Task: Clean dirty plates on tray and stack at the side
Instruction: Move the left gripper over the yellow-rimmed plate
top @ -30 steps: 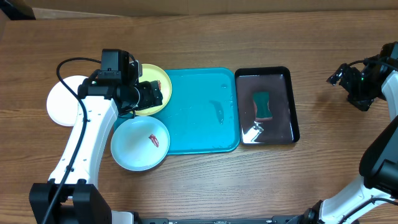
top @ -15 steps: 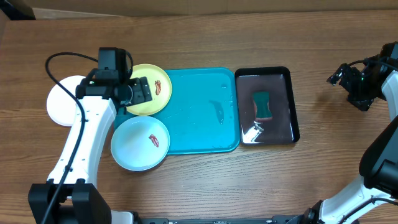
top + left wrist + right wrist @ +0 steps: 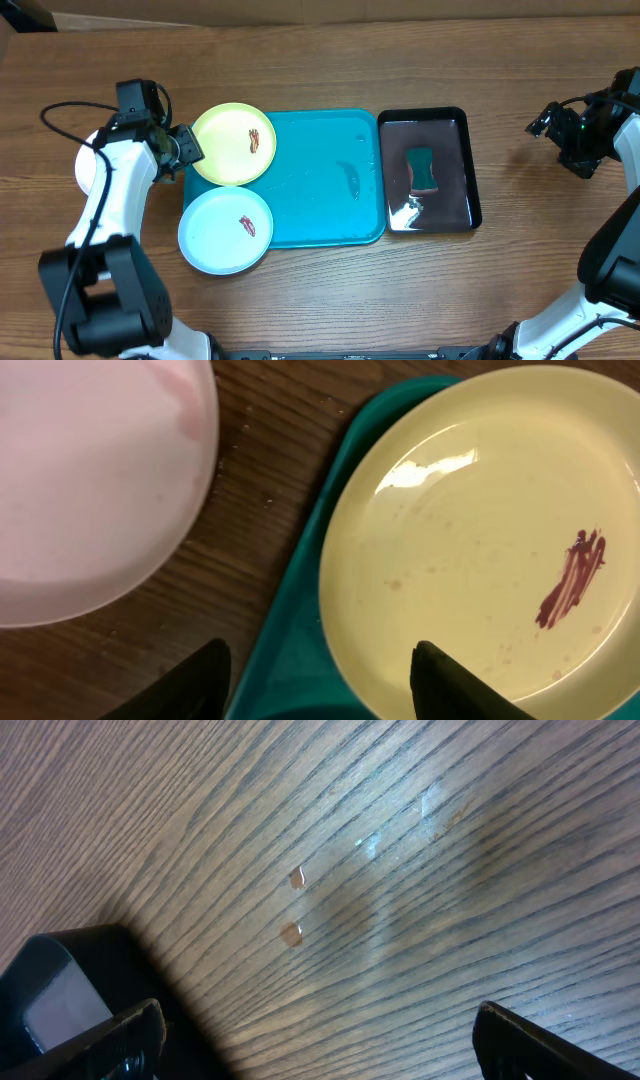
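Note:
The pale yellow-green plate (image 3: 233, 144) with a red-brown smear lies on the turquoise tray's (image 3: 330, 190) far left corner; it also shows in the left wrist view (image 3: 480, 540). The pale blue plate (image 3: 225, 230), smeared too, overlaps the tray's near left corner. The white plate (image 3: 88, 172) lies on the table left of the tray, partly hidden by my left arm, and shows in the left wrist view (image 3: 90, 480). My left gripper (image 3: 188, 148) is open and empty, just left of the yellow-green plate, over the tray's rim (image 3: 290, 650). My right gripper (image 3: 548, 120) is open and empty at the far right.
A glossy black tray (image 3: 428, 170) holding a green sponge (image 3: 423, 168) stands right of the turquoise tray. A cable (image 3: 60, 112) loops off my left arm. Bare wooden table (image 3: 400, 870) lies under the right gripper.
My left gripper has drawn back leftward off the yellow-green plate, uncovering it. The plate sits in the tray's corner. The right arm has not moved.

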Robot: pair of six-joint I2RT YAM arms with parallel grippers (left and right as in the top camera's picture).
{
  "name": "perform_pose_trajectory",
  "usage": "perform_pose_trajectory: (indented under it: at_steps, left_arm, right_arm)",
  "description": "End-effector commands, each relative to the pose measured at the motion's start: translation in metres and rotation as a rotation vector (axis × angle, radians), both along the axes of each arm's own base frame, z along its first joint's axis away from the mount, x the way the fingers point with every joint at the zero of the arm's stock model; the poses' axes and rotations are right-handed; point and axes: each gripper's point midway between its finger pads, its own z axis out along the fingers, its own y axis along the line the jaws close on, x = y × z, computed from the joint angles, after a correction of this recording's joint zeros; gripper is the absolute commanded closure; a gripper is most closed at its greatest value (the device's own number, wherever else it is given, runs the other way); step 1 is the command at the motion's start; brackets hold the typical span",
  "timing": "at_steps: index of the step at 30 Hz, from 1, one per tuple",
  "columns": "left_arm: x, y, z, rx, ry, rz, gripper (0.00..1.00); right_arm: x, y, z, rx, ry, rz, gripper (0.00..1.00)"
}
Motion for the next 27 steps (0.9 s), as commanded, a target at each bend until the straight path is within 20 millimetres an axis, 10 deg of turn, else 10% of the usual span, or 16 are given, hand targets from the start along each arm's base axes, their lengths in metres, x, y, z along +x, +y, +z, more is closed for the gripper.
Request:
perform_pose_trajectory:
  at_steps: [1,14,27]
  left_arm:
    - [0.011,-0.011,-0.017,-0.067,0.007,-0.021,0.46]
    - [0.016,-0.008,-0.045,-0.065,0.045,-0.019,0.7]
    - [0.017,-0.006,-0.047,-0.051,0.04,-0.014,0.71]
  right_arm:
    - [0.006,-0.003,0.01,-0.008,-0.031,-0.005,0.0]
    - [0.006,-0.003,0.01,-0.008,-0.031,-0.005,0.0]
    - [0.006,-0.003,0.01,-0.008,-0.031,-0.005,0.0]
